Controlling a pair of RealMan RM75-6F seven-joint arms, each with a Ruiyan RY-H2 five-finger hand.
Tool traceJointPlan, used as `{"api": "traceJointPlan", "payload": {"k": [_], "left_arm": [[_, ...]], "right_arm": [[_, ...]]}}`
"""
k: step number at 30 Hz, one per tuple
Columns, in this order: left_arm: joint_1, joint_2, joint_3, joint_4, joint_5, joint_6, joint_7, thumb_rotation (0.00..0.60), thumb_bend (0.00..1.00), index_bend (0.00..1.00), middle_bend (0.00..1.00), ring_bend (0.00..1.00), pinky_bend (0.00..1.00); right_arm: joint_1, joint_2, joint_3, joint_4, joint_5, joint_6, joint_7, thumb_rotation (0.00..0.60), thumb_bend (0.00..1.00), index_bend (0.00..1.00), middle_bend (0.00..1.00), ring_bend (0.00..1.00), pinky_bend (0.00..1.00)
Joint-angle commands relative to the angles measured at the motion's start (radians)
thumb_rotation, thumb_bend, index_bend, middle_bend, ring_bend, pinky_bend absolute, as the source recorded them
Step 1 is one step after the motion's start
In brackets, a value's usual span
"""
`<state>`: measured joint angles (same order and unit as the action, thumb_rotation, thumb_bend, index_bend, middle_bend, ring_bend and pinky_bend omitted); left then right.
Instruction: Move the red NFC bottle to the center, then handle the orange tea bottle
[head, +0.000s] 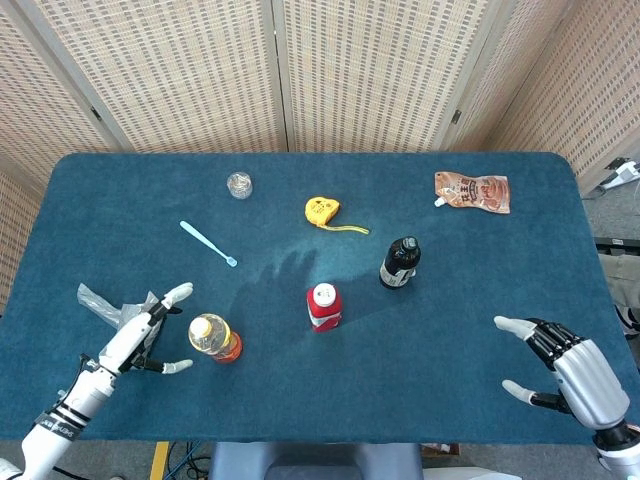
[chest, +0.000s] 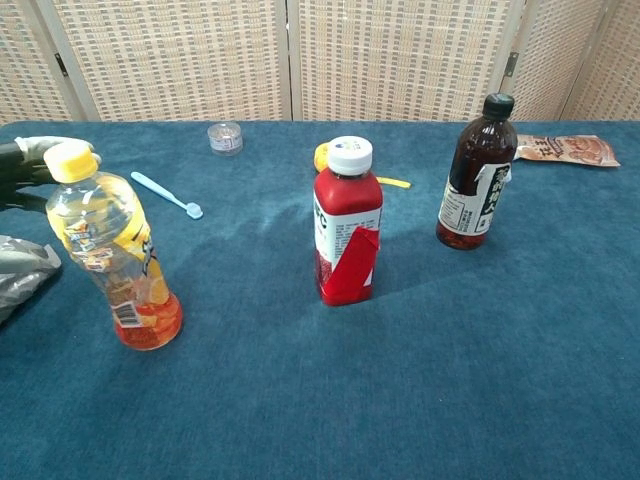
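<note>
The red NFC bottle (head: 323, 307) (chest: 346, 225) with a white cap stands upright near the middle of the table. The orange tea bottle (head: 214, 338) (chest: 112, 250), yellow-capped, stands to its left near the front edge. My left hand (head: 148, 327) (chest: 30, 158) is spread just left of the tea bottle, thumb and fingers either side of it, apart from it. At the front right my right hand (head: 572, 372) hovers with fingers apart and holds nothing; it is far from both bottles.
A dark bottle (head: 399, 262) stands right of the red one. A grey plastic bag (head: 112, 310) lies beside my left hand. Further back lie a blue toothbrush (head: 208, 243), a small clear jar (head: 238, 184), a yellow tape measure (head: 324, 211) and a snack pouch (head: 472, 191).
</note>
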<state>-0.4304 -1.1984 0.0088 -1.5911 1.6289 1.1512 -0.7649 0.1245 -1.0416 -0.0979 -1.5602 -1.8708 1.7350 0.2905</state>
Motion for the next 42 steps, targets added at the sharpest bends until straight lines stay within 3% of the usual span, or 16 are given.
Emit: {"api": "traceJointPlan", "payload": {"k": [1, 9, 15, 18, 24, 27, 42], "left_arm": [[-0.010, -0.015, -0.005, -0.012, -0.010, -0.009, 0.028, 0.600, 0.08, 0.00, 0.00, 0.00, 0.15], [-0.034, -0.051, -0.022, -0.041, -0.057, -0.042, 0.104, 0.600, 0.08, 0.02, 0.00, 0.00, 0.15], [-0.040, -0.081, -0.040, -0.050, -0.111, -0.056, 0.146, 0.600, 0.08, 0.05, 0.09, 0.04, 0.15], [-0.038, -0.093, -0.048, -0.057, -0.133, -0.055, 0.170, 0.600, 0.08, 0.13, 0.15, 0.07, 0.15], [-0.034, -0.112, -0.059, -0.071, -0.165, -0.048, 0.220, 0.600, 0.08, 0.40, 0.35, 0.17, 0.15], [-0.034, -0.120, -0.063, -0.077, -0.174, -0.047, 0.243, 0.600, 0.08, 0.47, 0.41, 0.20, 0.15], [-0.033, -0.130, -0.079, -0.126, -0.179, -0.032, 0.286, 0.600, 0.08, 0.56, 0.49, 0.25, 0.15]], "right_arm": [[-0.002, 0.002, 0.003, 0.002, 0.000, 0.001, 0.004, 0.600, 0.05, 0.23, 0.31, 0.28, 0.42], [-0.006, 0.004, 0.008, 0.005, -0.005, 0.001, 0.013, 0.600, 0.05, 0.23, 0.31, 0.28, 0.42], [-0.008, 0.005, 0.012, 0.007, -0.005, -0.003, 0.018, 0.600, 0.05, 0.23, 0.31, 0.28, 0.42], [-0.009, 0.005, 0.014, 0.008, -0.006, -0.004, 0.020, 0.600, 0.05, 0.23, 0.31, 0.28, 0.42], [-0.011, 0.007, 0.017, 0.010, -0.006, -0.004, 0.027, 0.600, 0.05, 0.23, 0.31, 0.28, 0.42], [-0.012, 0.006, 0.018, 0.011, -0.008, -0.004, 0.029, 0.600, 0.05, 0.23, 0.31, 0.28, 0.42], [-0.015, 0.007, 0.025, 0.017, -0.006, -0.006, 0.041, 0.600, 0.05, 0.23, 0.31, 0.28, 0.42]]}}
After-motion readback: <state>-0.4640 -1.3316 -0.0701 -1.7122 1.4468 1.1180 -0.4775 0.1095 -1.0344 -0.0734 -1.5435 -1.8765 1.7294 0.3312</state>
